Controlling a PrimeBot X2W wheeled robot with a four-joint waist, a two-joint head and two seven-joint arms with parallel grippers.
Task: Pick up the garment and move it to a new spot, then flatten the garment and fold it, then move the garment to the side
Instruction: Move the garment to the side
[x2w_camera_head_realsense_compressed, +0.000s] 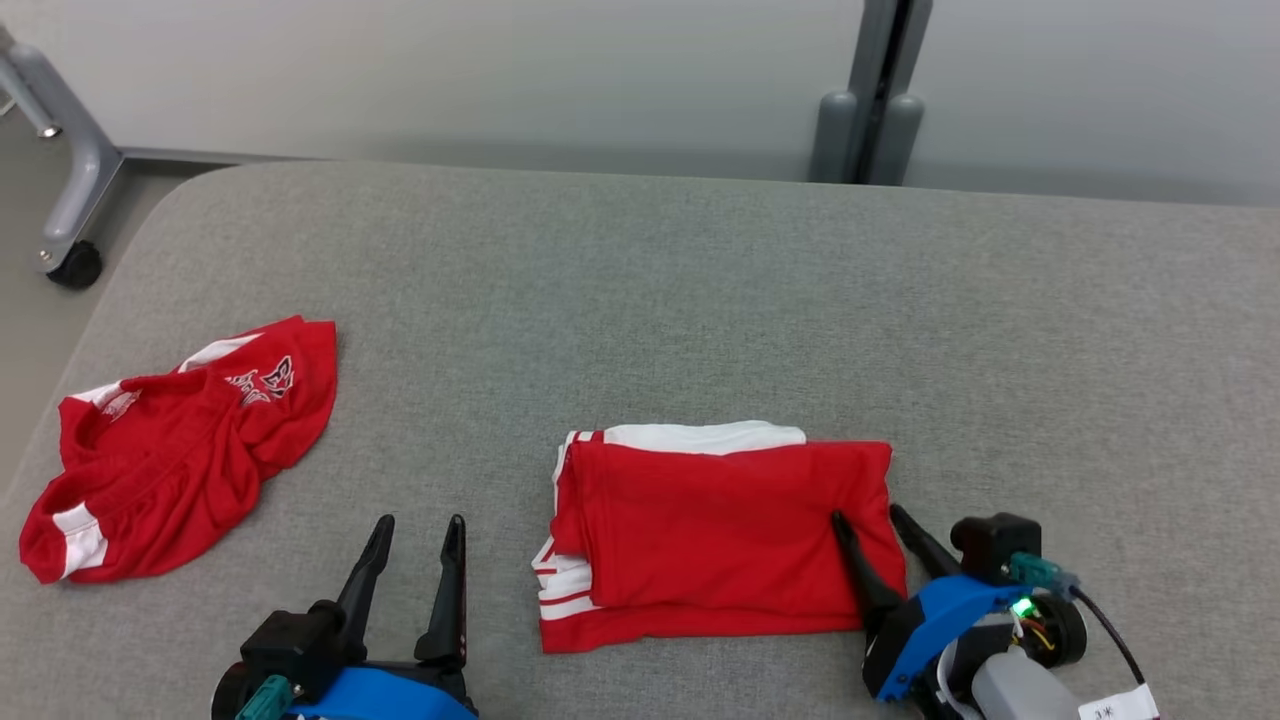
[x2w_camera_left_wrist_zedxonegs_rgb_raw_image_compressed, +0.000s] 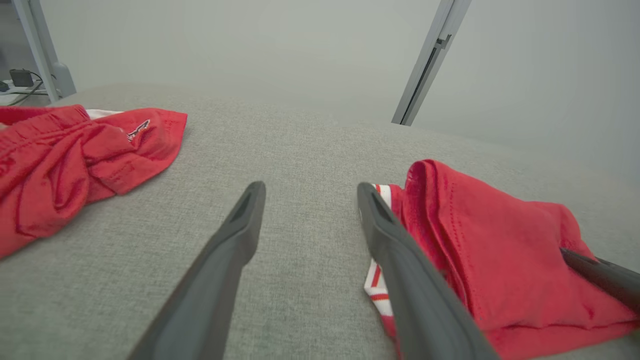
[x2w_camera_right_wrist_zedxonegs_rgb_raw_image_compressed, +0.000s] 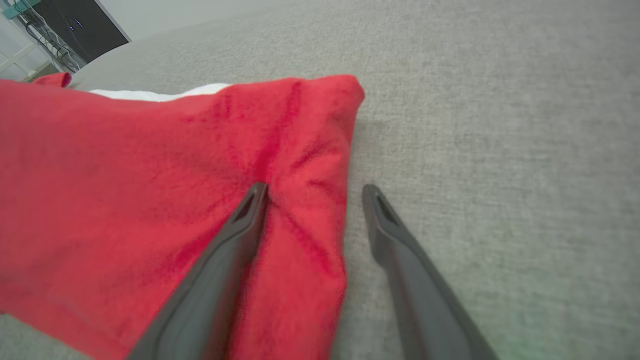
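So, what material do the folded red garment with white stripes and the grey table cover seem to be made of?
Folded red garment with white stripes: probably soft knit cloth, matte; a line of stitching shows near its fold, and it drapes in soft creases. Grey table cover: apparently woven cloth, matte; a fine heathered weave shows, and the corner looks rounded, perhaps padded.

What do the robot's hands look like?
Each hand, the left gripper and right gripper, has two long, dark, pointed fingers on a blue body with a teal plug. The right one also has a green light, a black cable and a white label.
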